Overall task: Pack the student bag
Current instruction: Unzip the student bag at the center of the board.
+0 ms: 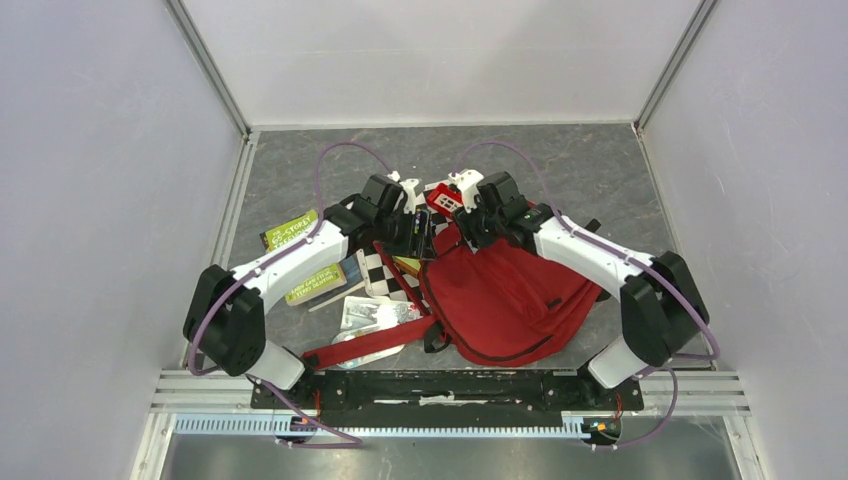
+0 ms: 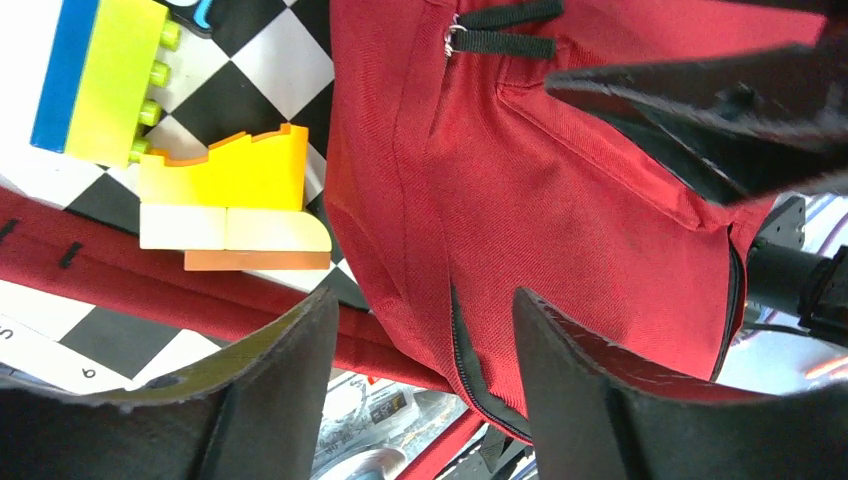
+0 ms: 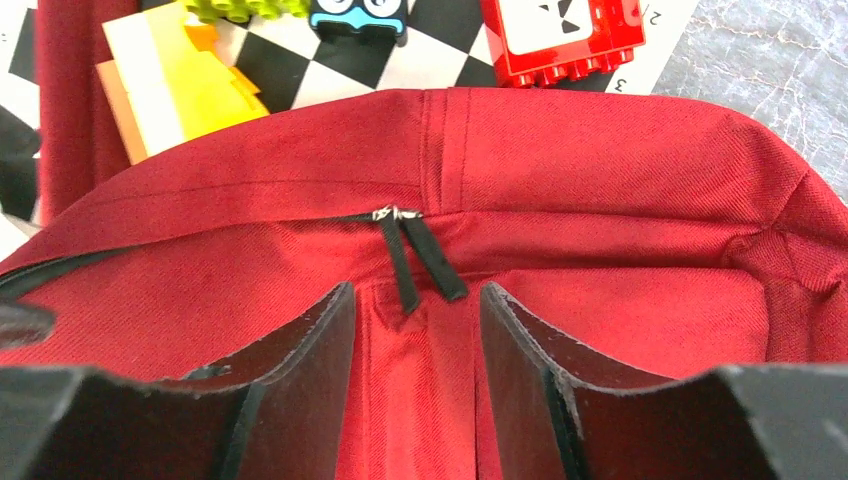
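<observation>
right gripper (image 3: 417, 295) and left gripper (image 2: 422, 300) hover, jaws apart, over the student bag (image 1: 510, 295)

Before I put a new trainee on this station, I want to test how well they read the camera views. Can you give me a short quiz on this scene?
1. Multiple choice: what lies just ahead of the right gripper? A) two black zipper pulls B) a pair of scissors C) a water bottle
2. True or false: the left gripper is shut on the student bag.
3. Fill in: the yellow block lies on a black-and-white ____ board.

Key: 1 A. 2 false; the left gripper's jaws stand open over the red fabric. 3 checkered.
</observation>
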Controlling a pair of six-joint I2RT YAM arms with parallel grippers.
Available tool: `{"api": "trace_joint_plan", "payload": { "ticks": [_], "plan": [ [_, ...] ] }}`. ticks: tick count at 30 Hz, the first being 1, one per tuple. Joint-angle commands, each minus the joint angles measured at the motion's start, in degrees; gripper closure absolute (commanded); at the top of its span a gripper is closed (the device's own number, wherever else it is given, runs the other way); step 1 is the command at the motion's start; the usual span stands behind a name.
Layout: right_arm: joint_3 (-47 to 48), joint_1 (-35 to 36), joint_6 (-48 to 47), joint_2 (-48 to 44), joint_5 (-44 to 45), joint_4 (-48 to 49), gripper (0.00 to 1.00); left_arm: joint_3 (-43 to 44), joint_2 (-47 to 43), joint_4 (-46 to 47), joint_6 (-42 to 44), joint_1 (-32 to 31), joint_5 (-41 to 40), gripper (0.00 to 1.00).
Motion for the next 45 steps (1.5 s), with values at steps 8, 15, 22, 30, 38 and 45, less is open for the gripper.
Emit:
{"api": "trace_joint_plan", "payload": {
  "ticks": [8, 15, 22, 30, 38, 45],
  "plan": [
    [6.67, 0.06, -2.67, 8.63, 2.2, -0.01, 0.58, -1.08, 4.02, 2.09, 2.32, 0.17, 6.37, 0.49],
    [5.12, 0.13, -2.76, 8.54, -0.21, 0.19, 0.64, -1.26, 5.41, 2.6, 1.43, 0.18, 7.67, 0.65],
    [4.59, 0.33, -2.89, 8.8, -2.3, 0.27, 0.7, -2.29, 5.3, 2.44, 1.13, 0.18, 6.81, 0.86],
    [4.42, 1.0, -3.57, 10.2, -2.6, -0.24, 0.73, -4.76, 4.28, 4.96, -2.28, 0.14, 6.03, 0.98],
    [3.72, 1.67, -4.23, 10.53, -0.62, -0.8, 0.75, -15.5, 1.77, 18.82, -12.09, 0.15, 5.8, 0.98],
    [3.03, 2.74, -4.21, 10.61, -1.07, -1.34, 0.78, -17.92, 0.69, 21.08, -13.39, 0.18, 5.11, 0.98]
  ]
}}
